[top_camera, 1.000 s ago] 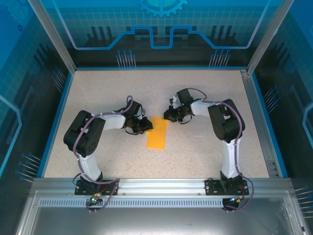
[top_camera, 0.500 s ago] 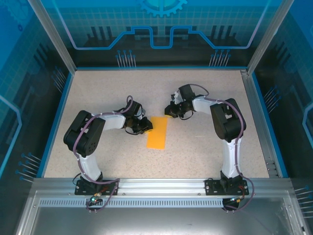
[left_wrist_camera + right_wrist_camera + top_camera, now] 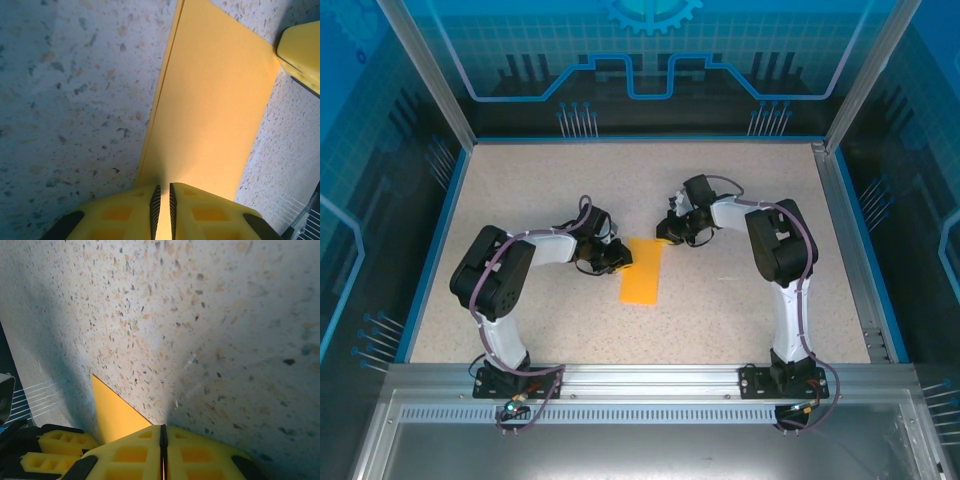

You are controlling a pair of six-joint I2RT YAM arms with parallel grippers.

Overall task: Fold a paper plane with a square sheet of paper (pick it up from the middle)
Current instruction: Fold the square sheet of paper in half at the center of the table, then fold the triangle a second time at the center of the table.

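1. Right now the paper [image 3: 641,271] is lying flat about the middle of the table [image 3: 750,310], well apart from every edge. It is showing as a narrow orange rectangle, not a full square.
2. Its long sides are running from the far edge toward the near edge. They are leaning slightly, so the near short end is sitting a little further left than the far one.
3. In the left wrist view a second layer is peeking out as a thin line along one long side, so the paper is lying doubled over.
4. The left gripper [image 3: 618,258] is reaching in low from the left and meeting the paper's left long side near its middle.
5. Its jaws are standing almost together, leaving only a thin slit, and their tips are sitting on the paper. They are perhaps nipping a layer, but the yellow pads are hiding the contact and I cannot tell.
6. The right gripper [image 3: 665,232] is coming in from the right and touching the paper's far right corner.
7. Its jaws are clenched, with only a dark seam showing between the pads. In the right wrist view the paper's corner is passing behind one pad, not into that seam.
8. Both grippers are facing each other across the paper.
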